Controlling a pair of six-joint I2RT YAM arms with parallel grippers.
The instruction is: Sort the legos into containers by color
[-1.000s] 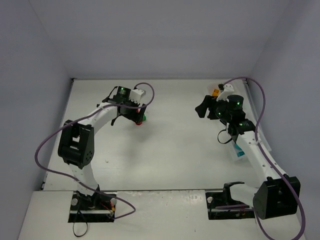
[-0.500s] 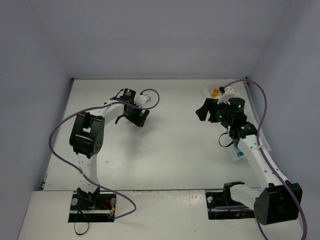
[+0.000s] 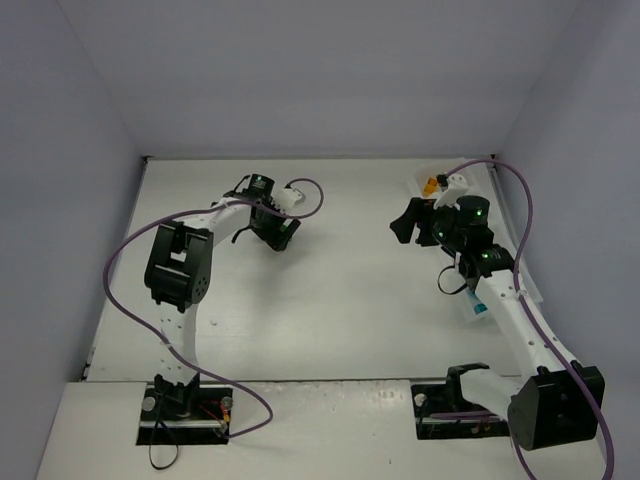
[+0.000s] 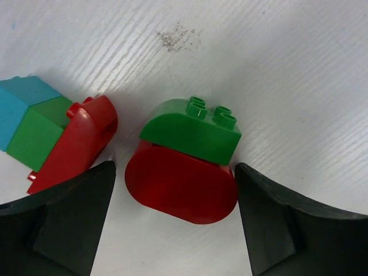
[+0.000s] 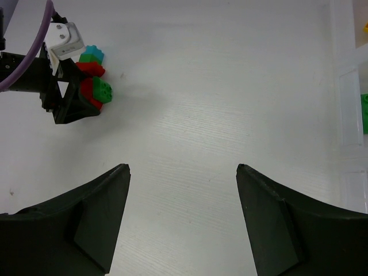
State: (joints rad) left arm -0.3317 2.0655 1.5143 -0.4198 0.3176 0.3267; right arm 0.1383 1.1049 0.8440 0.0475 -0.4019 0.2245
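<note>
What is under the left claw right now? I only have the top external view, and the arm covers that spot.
Observer: The left wrist view shows the left claw open, one finger on either side of a green rounded plastic brick stacked on a red rounded plastic brick.
Operator: Anything else close by?
Observer: Yes, a cluster of red, green and teal-blue plastic bricks lies just outside the finger on the left of that view.
Operator: And the right claw?
Observer: The right wrist view shows the right claw open, with nothing between its fingers.
</note>
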